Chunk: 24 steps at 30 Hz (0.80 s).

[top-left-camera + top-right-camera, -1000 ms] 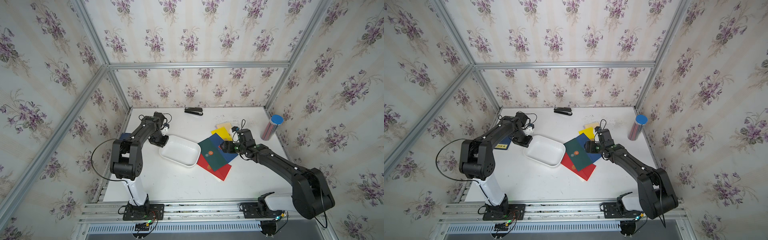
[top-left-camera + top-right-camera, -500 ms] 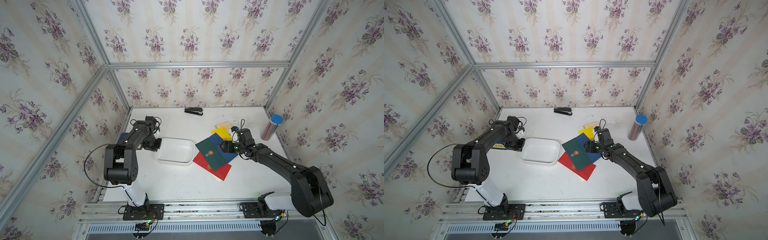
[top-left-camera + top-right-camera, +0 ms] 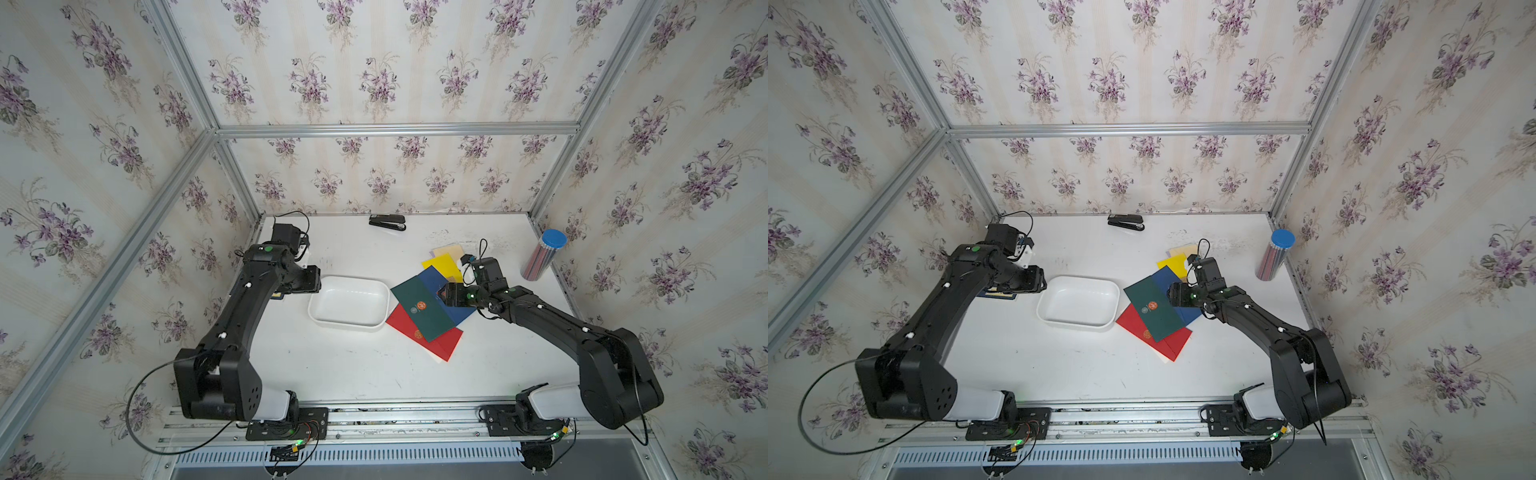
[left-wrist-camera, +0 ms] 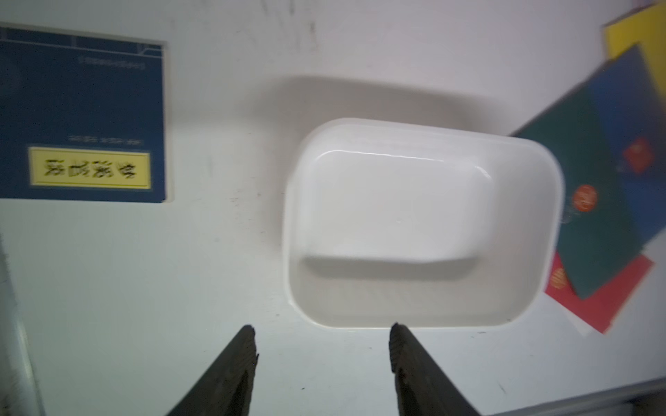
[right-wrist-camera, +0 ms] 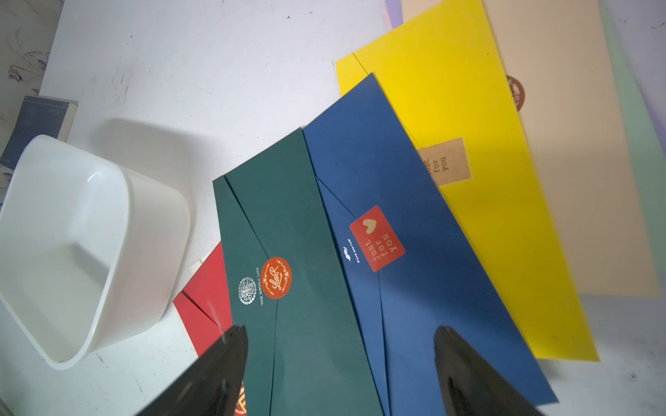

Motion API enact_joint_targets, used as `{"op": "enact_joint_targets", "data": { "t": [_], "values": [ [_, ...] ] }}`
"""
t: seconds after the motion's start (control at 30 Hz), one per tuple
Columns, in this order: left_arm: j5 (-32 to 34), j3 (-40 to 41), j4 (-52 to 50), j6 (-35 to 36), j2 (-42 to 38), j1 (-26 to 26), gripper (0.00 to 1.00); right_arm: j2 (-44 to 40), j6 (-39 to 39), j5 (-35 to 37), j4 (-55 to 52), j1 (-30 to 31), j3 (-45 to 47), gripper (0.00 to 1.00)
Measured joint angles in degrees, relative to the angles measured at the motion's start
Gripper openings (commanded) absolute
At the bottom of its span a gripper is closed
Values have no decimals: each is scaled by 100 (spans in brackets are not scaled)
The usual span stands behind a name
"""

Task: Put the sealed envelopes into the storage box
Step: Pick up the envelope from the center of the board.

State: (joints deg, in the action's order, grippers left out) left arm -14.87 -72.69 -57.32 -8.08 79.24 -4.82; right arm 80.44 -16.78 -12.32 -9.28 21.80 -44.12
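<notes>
While our right gripper (image 5: pixel 340 329) hangs wide and empty over the dark green envelope (image 5: pixel 288 216) topping the fan (image 3: pixel 432 307) beside the empty storage box (image 5: pixel 158 230), our left gripper (image 4: pixel 320 326) gapes empty at the box's far side. First pick pending, we judge: pinch that envelope's edge.

The storage box (image 3: pixel 347 327) is seen as smooth white plastic, with a glossy sheen along its rim. The sealed envelopes (image 3: pixel 428 320) are shown as matt coloured paper, creased at the flaps. The table (image 3: pixel 353 374) is finished in smooth white and marked by dark scuffs. The frame rails (image 3: pixel 395 129) are made of brushed metal.
</notes>
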Motion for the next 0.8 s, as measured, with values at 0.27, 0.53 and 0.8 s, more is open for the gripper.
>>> {"op": "enact_joint_targets", "data": {
  "t": [0.27, 0.53, 0.8],
  "values": [
    [-1032, 514, 1045, -1790, -302, -3034, 62, 205, -131, -166, 22, 31, -33, 83],
    [-629, -734, 1578, -2841, 1882, -4378, 60, 417, -254, -308, 153, 37, 76, 79],
    [-138, -1167, 1631, -3314, 2778, -4546, 63, 597, -275, -455, 251, 48, 92, 76]
  ]
}}
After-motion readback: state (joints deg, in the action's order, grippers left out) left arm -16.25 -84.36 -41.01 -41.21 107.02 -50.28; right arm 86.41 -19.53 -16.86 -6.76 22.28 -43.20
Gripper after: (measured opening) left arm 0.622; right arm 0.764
